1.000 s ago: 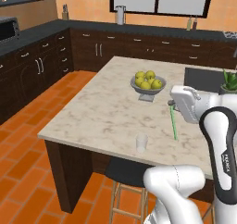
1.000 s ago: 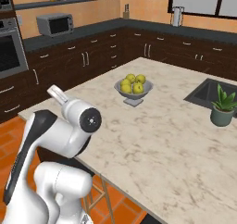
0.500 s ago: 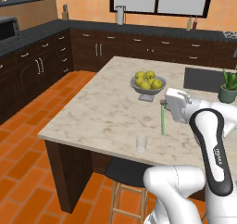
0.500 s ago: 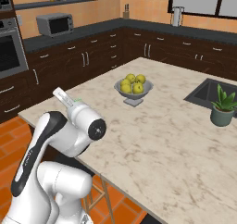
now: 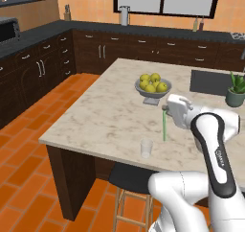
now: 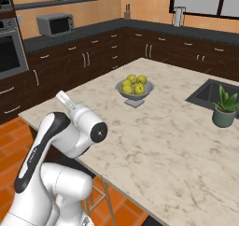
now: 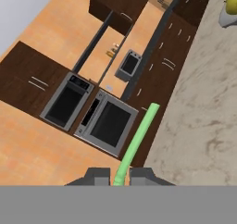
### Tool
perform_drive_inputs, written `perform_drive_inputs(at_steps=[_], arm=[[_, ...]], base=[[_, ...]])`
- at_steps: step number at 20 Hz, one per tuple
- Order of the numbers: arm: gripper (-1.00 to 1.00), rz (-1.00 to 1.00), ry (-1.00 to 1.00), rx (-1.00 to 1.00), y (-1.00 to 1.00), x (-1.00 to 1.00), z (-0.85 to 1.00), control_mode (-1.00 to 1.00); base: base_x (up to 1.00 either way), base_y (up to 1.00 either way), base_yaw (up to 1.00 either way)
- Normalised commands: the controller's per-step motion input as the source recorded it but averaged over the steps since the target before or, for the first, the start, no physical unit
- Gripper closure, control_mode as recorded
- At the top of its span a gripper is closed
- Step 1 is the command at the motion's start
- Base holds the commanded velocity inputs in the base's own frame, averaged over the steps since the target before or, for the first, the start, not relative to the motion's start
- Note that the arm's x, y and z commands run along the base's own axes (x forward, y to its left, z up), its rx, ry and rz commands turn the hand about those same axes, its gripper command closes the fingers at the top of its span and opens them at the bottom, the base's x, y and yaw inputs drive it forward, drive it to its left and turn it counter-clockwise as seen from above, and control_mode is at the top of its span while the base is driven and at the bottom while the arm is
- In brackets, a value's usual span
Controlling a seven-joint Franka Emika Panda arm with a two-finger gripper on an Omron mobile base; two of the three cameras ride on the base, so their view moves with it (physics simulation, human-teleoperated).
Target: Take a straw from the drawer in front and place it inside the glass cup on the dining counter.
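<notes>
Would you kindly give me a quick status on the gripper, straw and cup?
Gripper shut on the straw, held tilted above the dining counter. Glass cup empty near the counter's edge, the straw not in it. Nothing between them.

Tilted green straw (image 5: 164, 125) off to the side of glass cup (image 5: 146, 148)

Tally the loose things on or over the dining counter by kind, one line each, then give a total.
Straw, held tilted in the shut gripper: 1
Glass cup: 1
Bowl of lemons: 1
Potted plant: 1
Total: 4
</notes>
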Motion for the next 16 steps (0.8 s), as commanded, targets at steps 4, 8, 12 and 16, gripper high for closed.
perform_drive_inputs(at_steps=[4, 8, 12, 16], arm=[[1.00, 0.00, 0.00, 0.00, 0.06, 0.16, -0.21, -1.00], [1.00, 0.00, 0.00, 0.00, 0.12, 0.33, -0.23, -1.00], [1.00, 0.00, 0.00, 0.00, 0.12, 0.35, -0.21, -1.00], [1.00, 0.00, 0.00, 0.00, 0.01, 0.29, -0.28, -1.00]], base=[[0.00, 0.00, 0.00], [0.00, 0.00, 0.00], [0.00, 0.00, 0.00], [0.00, 0.00, 0.00]])
